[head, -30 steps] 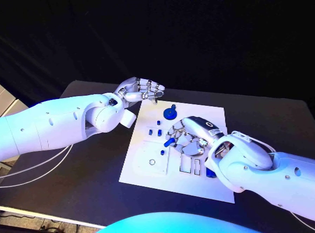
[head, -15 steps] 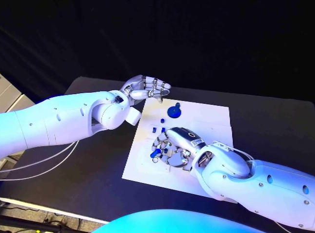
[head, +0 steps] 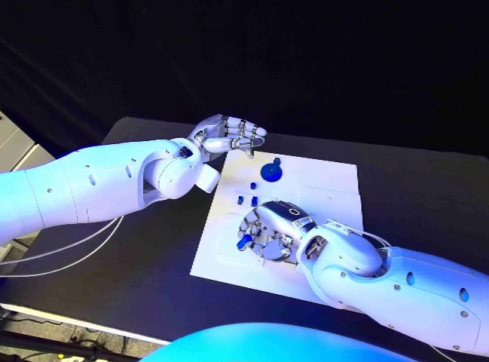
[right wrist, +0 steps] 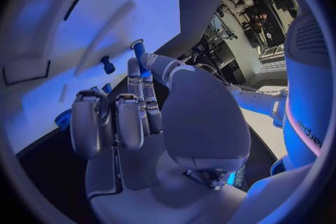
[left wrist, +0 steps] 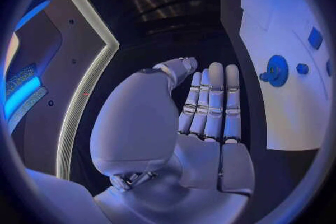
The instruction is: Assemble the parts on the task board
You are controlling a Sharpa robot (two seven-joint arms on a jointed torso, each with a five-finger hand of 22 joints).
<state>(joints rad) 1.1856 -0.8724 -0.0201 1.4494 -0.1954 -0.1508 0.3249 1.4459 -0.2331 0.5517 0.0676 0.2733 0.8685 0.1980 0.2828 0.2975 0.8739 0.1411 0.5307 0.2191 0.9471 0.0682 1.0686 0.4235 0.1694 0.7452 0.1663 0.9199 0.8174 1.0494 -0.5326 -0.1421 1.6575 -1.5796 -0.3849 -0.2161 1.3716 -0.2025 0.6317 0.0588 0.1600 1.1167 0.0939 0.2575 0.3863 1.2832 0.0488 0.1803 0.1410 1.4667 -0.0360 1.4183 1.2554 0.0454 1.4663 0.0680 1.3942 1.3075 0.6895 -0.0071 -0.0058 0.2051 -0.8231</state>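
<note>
The white task board (head: 325, 188) lies mid-table. A blue gear (head: 270, 172) stands near its far edge, with small blue parts (head: 241, 200) nearer the middle. My right hand (head: 270, 228) hovers low over the board's left-middle and pinches a small blue peg (head: 244, 242) between thumb and finger. In the right wrist view the blue peg (right wrist: 138, 48) sits at the fingertips of my right hand (right wrist: 147, 117), close to the board (right wrist: 105, 0), beside another standing peg (right wrist: 106, 64). My left hand (head: 229, 136) hangs by the board's far left corner, fingers curled in, holding nothing. The left wrist view shows my left hand (left wrist: 203, 112) beside the gear (left wrist: 277, 71).
The black table (head: 146, 256) surrounds the board, with bare room on the left and at the far right. Rectangular slots (right wrist: 28, 70) are cut into the board near my right hand. White cables (head: 59, 260) hang off the left arm at the table's left edge.
My right hand has carried the blue peg toward the board's left-middle and lower over it. The left hand has stayed by the far left corner.
</note>
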